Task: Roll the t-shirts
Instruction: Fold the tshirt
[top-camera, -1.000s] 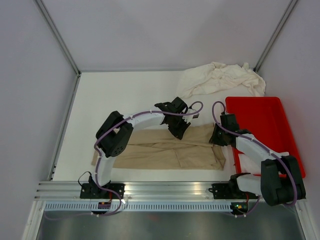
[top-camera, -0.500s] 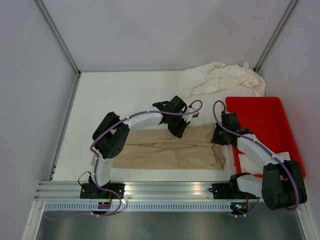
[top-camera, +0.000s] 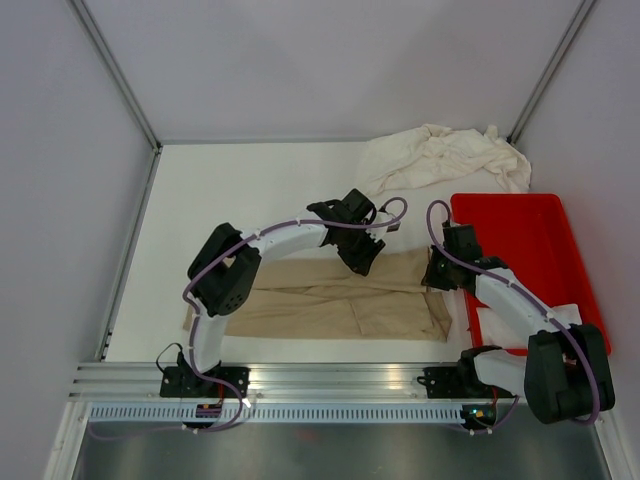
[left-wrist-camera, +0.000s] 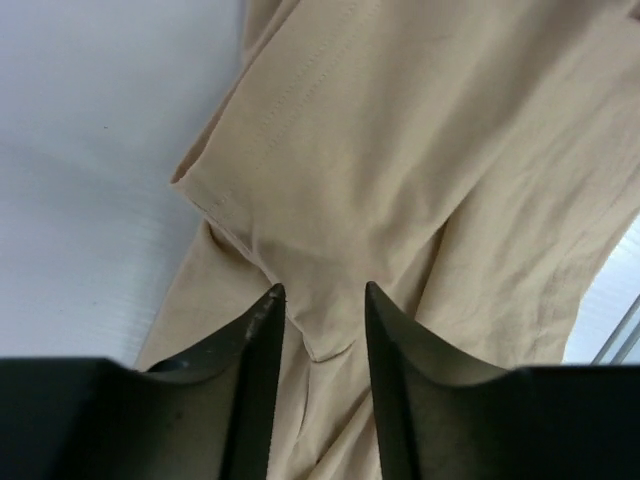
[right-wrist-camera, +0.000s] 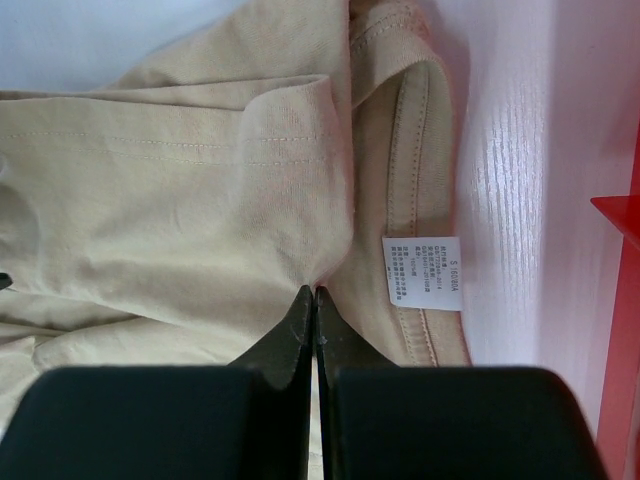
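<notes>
A tan t-shirt (top-camera: 330, 300) lies folded into a long flat strip across the near part of the table. My left gripper (top-camera: 362, 262) hovers over its far edge near the middle. In the left wrist view that gripper (left-wrist-camera: 320, 290) is open, with a small fold of tan cloth (left-wrist-camera: 330, 340) lying between the fingers. My right gripper (top-camera: 436, 278) is at the shirt's right end by the collar. In the right wrist view it (right-wrist-camera: 315, 290) is shut, pinching a fold of the tan t-shirt (right-wrist-camera: 200, 200) beside the white neck label (right-wrist-camera: 422, 270). Cream-white t-shirts (top-camera: 440, 160) lie heaped at the back right.
A red plastic tray (top-camera: 530, 250) sits at the right, just beyond my right arm, with a white item at its near end (top-camera: 565, 312). The aluminium rail (top-camera: 330, 380) runs along the near edge. Grey walls enclose the table.
The right gripper has closed on the cloth by the collar. The left gripper's fingers closed and have come apart again, and it has barely shifted.
</notes>
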